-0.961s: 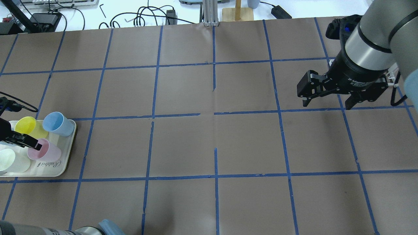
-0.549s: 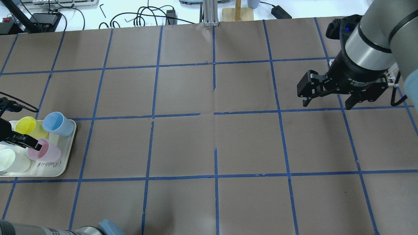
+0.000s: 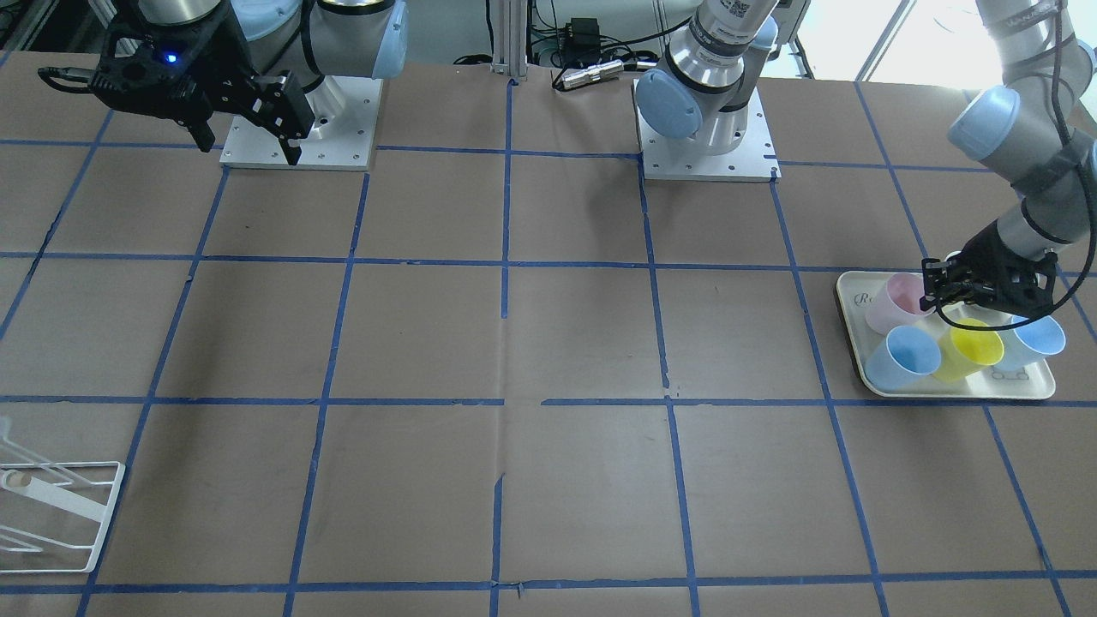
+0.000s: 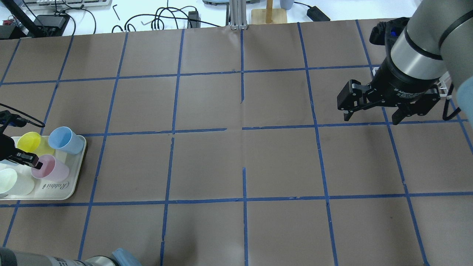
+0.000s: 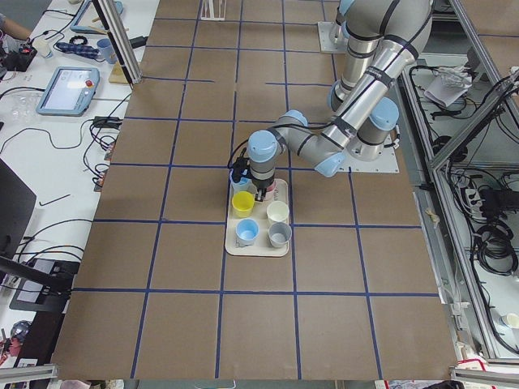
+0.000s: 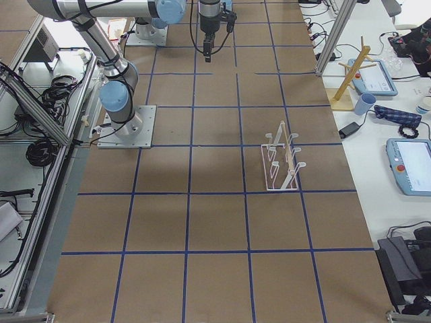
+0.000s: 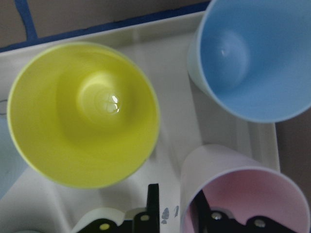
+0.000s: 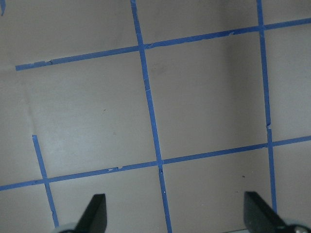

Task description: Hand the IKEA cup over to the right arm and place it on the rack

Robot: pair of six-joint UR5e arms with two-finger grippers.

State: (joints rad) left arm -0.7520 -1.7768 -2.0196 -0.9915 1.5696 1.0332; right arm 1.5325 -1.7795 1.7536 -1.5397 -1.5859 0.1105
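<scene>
The pale pink IKEA cup (image 4: 51, 169) (image 3: 896, 304) (image 7: 252, 194) stands upright on the cream "Rabbit" tray (image 4: 70, 188) at the table's left end. My left gripper (image 4: 31, 162) (image 3: 930, 300) (image 7: 177, 208) straddles the cup's rim. One finger is inside the cup and one outside, with a narrow gap still showing beside the wall. My right gripper (image 4: 371, 119) (image 3: 250, 147) (image 8: 172, 213) hangs open and empty above the far right of the table. The white wire rack (image 6: 281, 161) (image 3: 51, 514) stands on the right side.
On the tray next to the pink cup stand a yellow cup (image 4: 31, 142), a light blue cup (image 4: 64, 139) and a cream cup (image 4: 13, 181); a second light blue cup (image 3: 1037, 334) stands behind them. A wooden peg stand (image 6: 350, 74) is off the mat.
The left gripper's inner finger has moved from the middle of the pink cup's mouth toward its rim wall. The jaws have narrowed. The right arm has barely moved.
</scene>
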